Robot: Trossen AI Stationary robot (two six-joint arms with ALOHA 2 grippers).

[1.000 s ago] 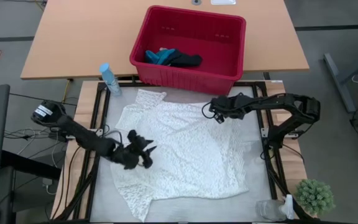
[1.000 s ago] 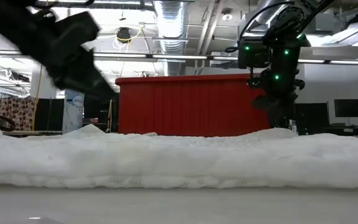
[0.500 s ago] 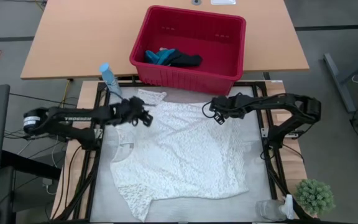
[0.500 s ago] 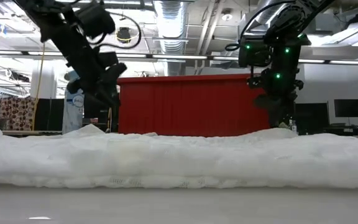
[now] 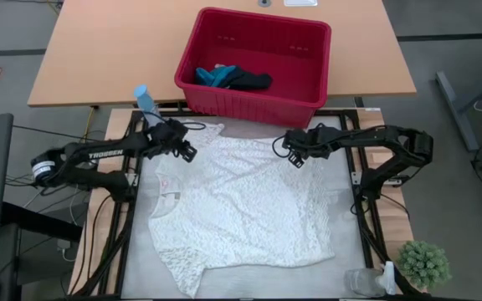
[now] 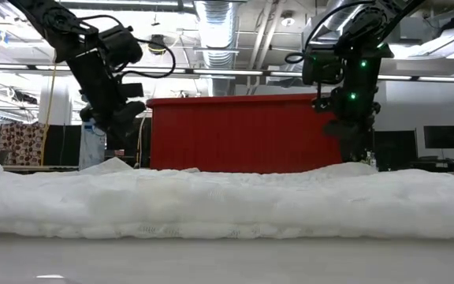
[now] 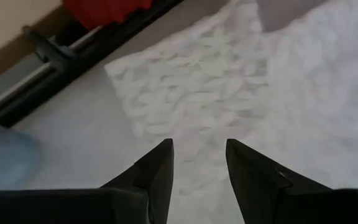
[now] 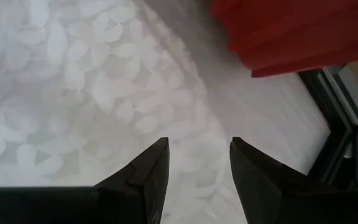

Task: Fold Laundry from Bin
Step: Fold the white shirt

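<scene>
The large white lacy laundry piece [image 5: 241, 201] lies spread flat on the grey table. My left gripper [image 5: 184, 150] hovers open over its far left corner [image 7: 185, 81]. My right gripper [image 5: 294, 157] hovers open over its far right part [image 8: 73, 81], close to the bin. Both sets of fingers hang a little above the cloth in the low view, left gripper [image 6: 117, 130] and right gripper [image 6: 353, 150]. The red bin [image 5: 308, 50] stands beyond the table's far edge. A teal piece [image 5: 216, 77] and a dark piece [image 5: 249, 81] lie on its floor.
A blue spray bottle [image 5: 147, 104] stands at the far left corner, just beyond my left gripper. Black frame rails [image 5: 132, 167] run along the table's sides. A small green plant [image 5: 423, 263] and a clear container [image 5: 362, 282] sit at the near right corner.
My left gripper has swung from over the white cloth's near left part toward the table's far edge. It has turned on the way and now stands over the cloth's far left corner near the bin. The cloth lies as before.
</scene>
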